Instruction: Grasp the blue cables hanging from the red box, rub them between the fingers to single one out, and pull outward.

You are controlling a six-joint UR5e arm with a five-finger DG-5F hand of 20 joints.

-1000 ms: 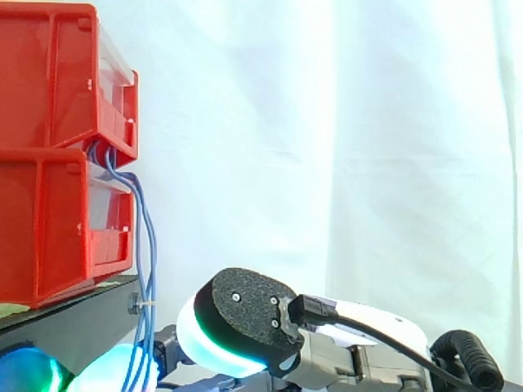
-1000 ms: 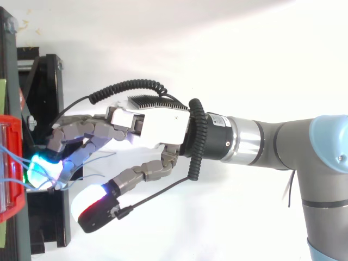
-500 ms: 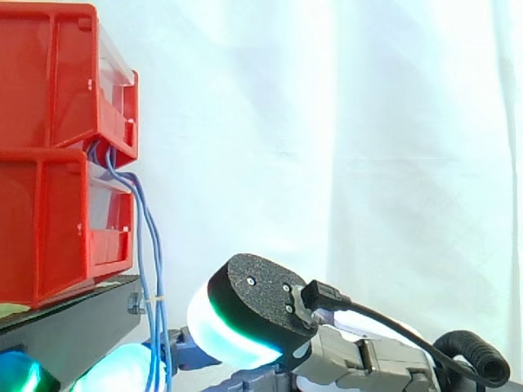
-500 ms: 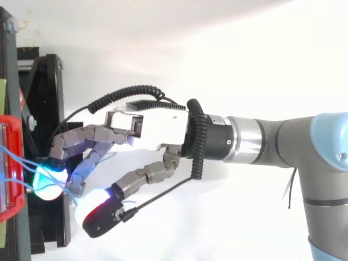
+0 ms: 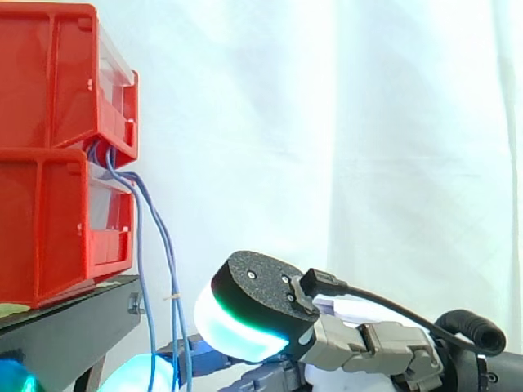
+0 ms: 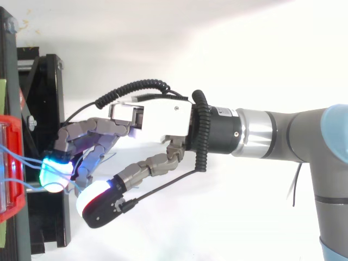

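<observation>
The hand [image 6: 157, 117] comes in from the right of both views with its palm turned toward the bins. Its fingers are curled, but the glowing fingertips [image 6: 53, 175] stand apart, so I judge that it is not pinching the cables yet. The thumb [image 5: 253, 314] stands apart on the near side and touches nothing. From the fingers the cables lie toward the left in the top view, straight across to the red edge, and upward in the side view. Their long axis is therefore nearly vertical, with the lower end leaning a little away from the stand [image 5: 73, 327]. They are thin and blue, several strands close together, with a small pale tie around some of them just above the fingers. One strand hangs separately, closer to the stand. I cannot tell how many strands are really between the pads. They come out from under the front of the upper bin [image 5: 49, 73] and pass in front of the lower bin [image 5: 49, 220]. An outward pull should go to the right, away from the bins, probably along the arm. Behind everything hangs the curtain [image 5: 368, 122].
</observation>
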